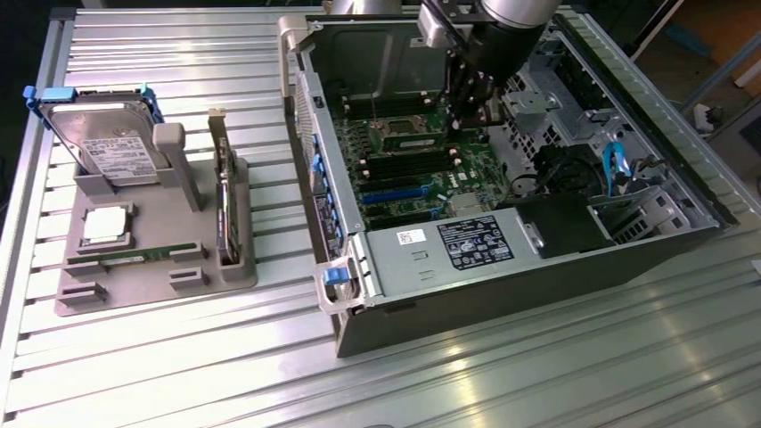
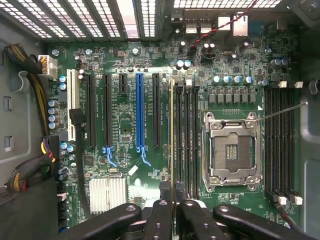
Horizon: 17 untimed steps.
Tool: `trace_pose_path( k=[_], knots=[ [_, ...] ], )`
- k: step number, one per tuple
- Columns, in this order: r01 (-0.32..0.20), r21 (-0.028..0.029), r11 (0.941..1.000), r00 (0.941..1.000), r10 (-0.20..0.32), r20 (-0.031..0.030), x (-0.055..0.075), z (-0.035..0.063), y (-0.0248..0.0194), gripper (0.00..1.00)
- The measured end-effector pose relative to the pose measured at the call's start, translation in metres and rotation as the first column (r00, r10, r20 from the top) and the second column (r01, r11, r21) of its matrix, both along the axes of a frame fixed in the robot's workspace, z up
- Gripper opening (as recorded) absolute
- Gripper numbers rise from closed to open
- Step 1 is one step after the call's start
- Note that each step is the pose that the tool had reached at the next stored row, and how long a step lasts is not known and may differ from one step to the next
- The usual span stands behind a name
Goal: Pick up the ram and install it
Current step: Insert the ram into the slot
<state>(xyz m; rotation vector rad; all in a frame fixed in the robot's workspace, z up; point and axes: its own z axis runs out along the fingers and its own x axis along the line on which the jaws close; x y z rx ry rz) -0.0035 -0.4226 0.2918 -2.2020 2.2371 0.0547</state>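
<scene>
The gripper is closed narrow on the ram; its black fingers press the ram from both sides. In the wrist view the ram is seen from its edge, as one thin pale line running away from the fingers. This line lies along the outer slot of a bank of black memory slots, just beside the CPU socket, which has a metal frame around its bare contacts. On the other side of the ram stand the long expansion slots, one of them blue; a second bank of black slots is beyond the socket. Whether the ram already sits in its slot or hangs just over it, I cannot tell.

In the exterior view the arm reaches from above into the open computer case, which lies on its side on the ribbed metal table; the end of the arm is low over the green motherboard. On the exterior view's left, well apart from the case, a gray tray carries a silver hard drive, which is leaning, and a larger card, which stands on its edge.
</scene>
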Motion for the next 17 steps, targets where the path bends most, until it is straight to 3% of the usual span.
trace_pose_path(
  k=[6,17],
  knots=[
    [-0.004,0.0005,1.0000,1.0000,0.004,0.0001,0.000,-0.0013,0.0000,0.12],
    [-0.004,0.0000,1.0000,1.0000,0.004,0.0004,0.000,-0.0172,0.0000,0.12]
  ],
)
